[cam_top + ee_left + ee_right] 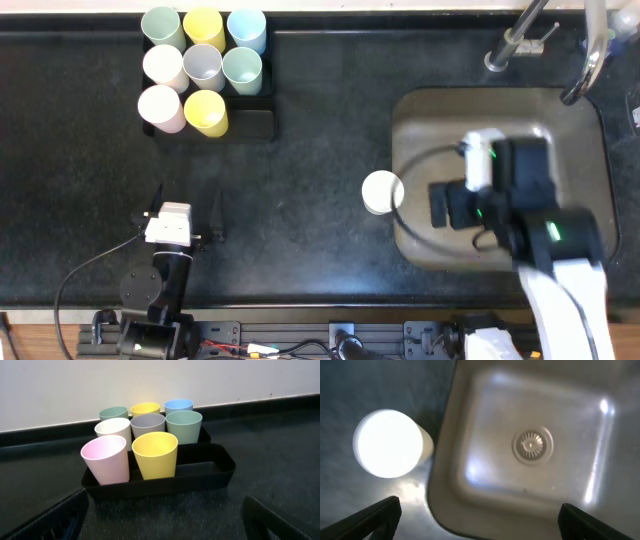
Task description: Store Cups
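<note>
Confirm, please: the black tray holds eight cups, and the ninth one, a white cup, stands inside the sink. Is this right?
Not quite. The white cup is not inside the sink. It stands on the black counter, just beside the sink's rim on the side toward the tray, as the top view shows. The tray does hold eight cups.

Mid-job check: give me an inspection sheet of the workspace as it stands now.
Surface: dark counter, steel sink set in at its right.
Job's things: eight cups in the black tray, one corner compartment free; a white cup on the counter beside the sink's left rim.
Clutter: a few objects at the right edge, near the faucet.
Grippers: left gripper open, facing the tray; right gripper open, over the sink.
Cables: black cable loops from the left arm's base; second cable loops beside the right arm.
Surroundings: faucet behind the sink; pale wall.
</note>
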Available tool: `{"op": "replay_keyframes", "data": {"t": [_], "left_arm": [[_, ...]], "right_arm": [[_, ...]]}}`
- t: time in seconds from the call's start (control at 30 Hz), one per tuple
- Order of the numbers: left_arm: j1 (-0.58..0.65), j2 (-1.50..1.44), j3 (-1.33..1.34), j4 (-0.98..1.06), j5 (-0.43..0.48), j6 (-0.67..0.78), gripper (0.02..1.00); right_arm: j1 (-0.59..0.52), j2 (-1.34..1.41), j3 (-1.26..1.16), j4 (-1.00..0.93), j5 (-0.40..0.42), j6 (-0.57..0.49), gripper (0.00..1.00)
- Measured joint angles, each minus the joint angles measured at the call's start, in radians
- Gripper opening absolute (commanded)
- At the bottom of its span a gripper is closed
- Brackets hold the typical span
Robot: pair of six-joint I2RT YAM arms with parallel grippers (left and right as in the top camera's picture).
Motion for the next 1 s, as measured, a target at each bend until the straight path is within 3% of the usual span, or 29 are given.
{"op": "replay_keyframes", "data": {"t": [0.2,0.37,1.0], "left_arm": [[0.000,0.000,0.000,0.000,0.000,0.000,0.998],[0.000,0.000,0.000,0.000,0.000,0.000,0.998],[0.000,0.000,0.000,0.000,0.000,0.000,0.998]], "right_arm": [[0.060,0.236,0.010,0.049,0.039,-0.064,0.998],[0.096,0.380,0.114,0.003,0.012,-0.087,0.998],[0.146,0.572,0.195,-0.032,-0.045,-0.176,0.996]]}}
